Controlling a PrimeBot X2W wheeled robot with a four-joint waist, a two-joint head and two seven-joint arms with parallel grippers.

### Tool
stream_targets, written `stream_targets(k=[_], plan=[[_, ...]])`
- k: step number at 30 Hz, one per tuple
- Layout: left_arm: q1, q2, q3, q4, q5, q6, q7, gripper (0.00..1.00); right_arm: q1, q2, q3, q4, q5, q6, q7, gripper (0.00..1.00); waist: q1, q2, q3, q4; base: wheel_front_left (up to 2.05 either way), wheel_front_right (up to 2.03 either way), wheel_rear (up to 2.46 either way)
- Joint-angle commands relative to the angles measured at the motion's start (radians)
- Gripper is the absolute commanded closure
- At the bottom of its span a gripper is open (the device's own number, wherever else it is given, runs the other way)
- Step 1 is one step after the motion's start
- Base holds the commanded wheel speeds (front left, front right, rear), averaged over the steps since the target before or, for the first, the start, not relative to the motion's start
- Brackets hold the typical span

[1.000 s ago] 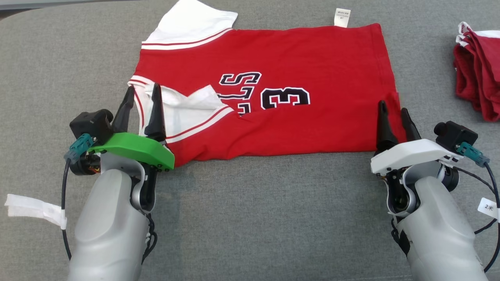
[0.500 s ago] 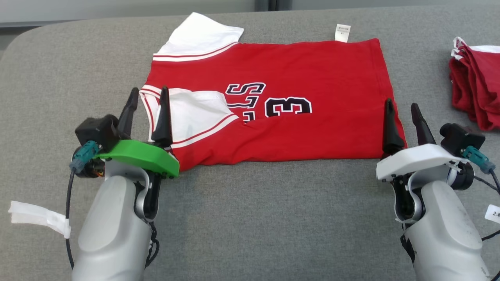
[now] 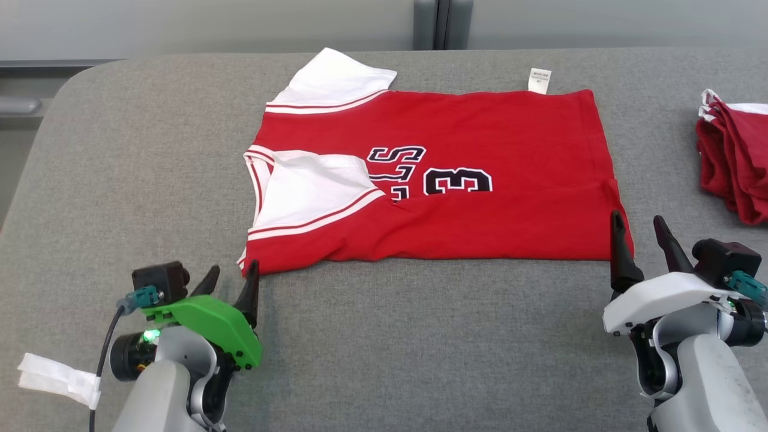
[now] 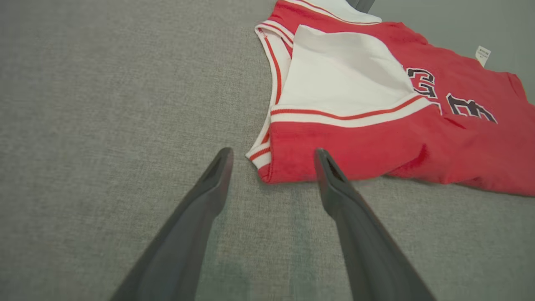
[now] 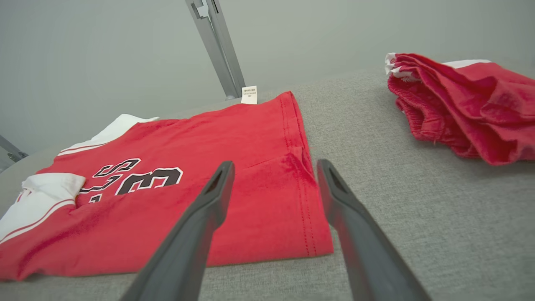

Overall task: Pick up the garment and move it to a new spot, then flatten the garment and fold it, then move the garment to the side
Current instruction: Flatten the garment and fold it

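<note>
The garment (image 3: pixel 456 138) is a red jersey with white sleeves and a black number. It lies flat on the grey table (image 3: pixel 390 348), its near half folded over. My left gripper (image 3: pixel 233 270) stands open just short of the jersey's near left corner, with nothing between its fingers. In the left wrist view that gripper (image 4: pixel 272 151) frames the corner of the garment (image 4: pixel 376 142) without touching it. My right gripper (image 3: pixel 636 217) is open at the near right corner. In the right wrist view the gripper (image 5: pixel 274 163) hovers over the hem of the garment (image 5: pixel 167 209).
A second red garment (image 3: pixel 735 162) lies bunched at the table's right edge, also seen as a red pile (image 5: pixel 468 108) from the right wrist. A white tape tag (image 3: pixel 57 372) hangs on the left arm's cable. A grey wall and a metal post (image 3: pixel 437 24) stand behind the table.
The left gripper has opened, come off the folded white sleeve and drawn back to the near left corner. The right gripper has drawn back a little. The head camera has tilted up.
</note>
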Motion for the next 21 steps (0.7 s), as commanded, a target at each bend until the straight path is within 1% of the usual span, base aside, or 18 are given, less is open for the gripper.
stream_targets(k=[1, 5, 10, 11, 12, 14, 18, 19, 20, 21], plan=[[0.016, 0.003, 0.009, -0.013, -0.021, 0.007, 0.027, 0.00, 0.017, -0.003, -0.005, -0.023, -0.007, 0.000, 0.015, 0.00, 0.0000, 0.0000, 0.006, -0.004, 0.00, 0.00, 0.00], [0.032, -0.006, 0.029, -0.032, -0.068, 0.012, 0.077, 0.00, 0.033, -0.003, -0.007, -0.072, -0.007, 0.000, 0.054, 0.00, 0.0000, 0.0000, 0.025, -0.019, 0.00, 0.00, 0.00], [0.016, -0.017, 0.048, -0.037, -0.108, 0.022, 0.097, 0.00, 0.036, -0.003, -0.011, -0.097, -0.001, 0.000, 0.088, 0.00, 0.0000, 0.0000, 0.047, -0.039, 0.00, 0.00, 0.00], [0.010, -0.017, 0.051, -0.035, -0.111, 0.025, 0.096, 0.04, 0.035, -0.003, -0.012, -0.096, -0.002, 0.000, 0.096, 0.00, 0.0000, 0.0000, 0.050, -0.042, 0.00, 0.00, 0.00], [0.006, -0.017, 0.055, -0.030, -0.116, 0.030, 0.096, 0.24, 0.033, -0.003, -0.012, -0.095, -0.002, 0.000, 0.102, 0.00, 0.0000, 0.0000, 0.052, -0.045, 0.00, 0.00, 0.00], [0.000, -0.021, 0.065, -0.020, -0.131, 0.030, 0.095, 0.51, 0.033, -0.003, -0.011, -0.089, -0.006, 0.000, 0.116, 0.00, 0.0000, 0.0000, 0.056, -0.050, 0.00, 0.00, 0.00], [-0.017, -0.027, 0.079, 0.004, -0.165, 0.017, 0.090, 0.62, 0.024, -0.003, -0.015, -0.066, -0.010, 0.000, 0.138, 0.00, 0.0000, 0.0000, 0.059, -0.055, 0.00, 0.00, 0.00], [-0.022, -0.029, 0.080, 0.011, -0.169, 0.016, 0.088, 0.69, 0.020, -0.003, -0.016, -0.058, -0.013, 0.000, 0.141, 0.00, 0.0000, 0.0000, 0.058, -0.055, 0.00, 0.00, 0.00], [-0.028, -0.031, 0.079, 0.017, -0.171, 0.015, 0.085, 0.74, 0.016, -0.003, -0.016, -0.049, -0.010, 0.000, 0.145, 0.00, 0.0000, 0.0000, 0.058, -0.055, 0.00, 0.00, 0.00], [-0.033, -0.033, 0.079, 0.024, -0.177, 0.013, 0.080, 0.91, 0.011, -0.003, -0.018, -0.036, -0.007, 0.000, 0.145, 0.00, 0.0000, 0.0000, 0.058, -0.054, 0.00, 0.00, 0.00]])
